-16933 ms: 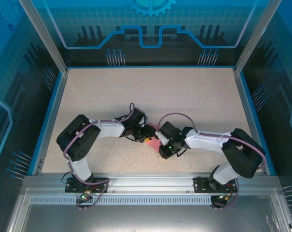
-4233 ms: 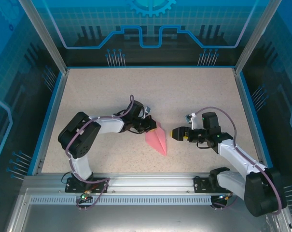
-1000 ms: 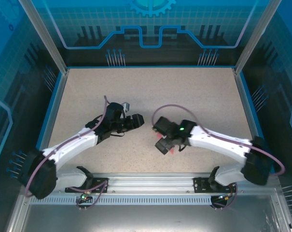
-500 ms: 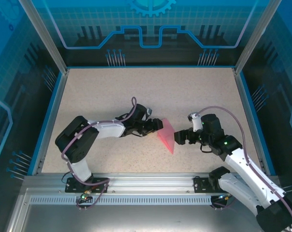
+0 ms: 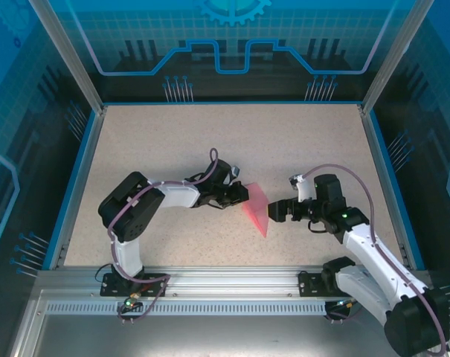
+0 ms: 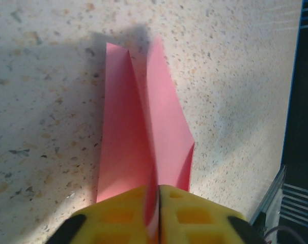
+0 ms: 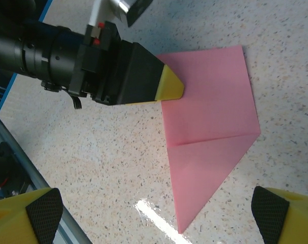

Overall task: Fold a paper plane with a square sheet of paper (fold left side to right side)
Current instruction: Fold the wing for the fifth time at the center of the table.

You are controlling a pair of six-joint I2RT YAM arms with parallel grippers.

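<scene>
Jaws of the left gripper (image 5: pixel 242 195) are pressed together on the upper left edge of the plane (image 5: pixel 256 210), thin pink-red paper creased into a pointed kite shape, resting mid-way across the speckled beige surface (image 5: pixel 284 141). Just right of it, the right gripper (image 5: pixel 274 212) is spread wide, holding nothing.

Left fingers (image 6: pixel 118 213) together, right fingers (image 7: pixel 26 213) apart

The near end of the paper plane (image 6: pixel 143 132) hides between the closed fingers of the left claw (image 6: pixel 157 195), themselves cut by the frame edge. Beside the plane's tip, the fingers of the right claw (image 7: pixel 156 213) are cut too.
</scene>
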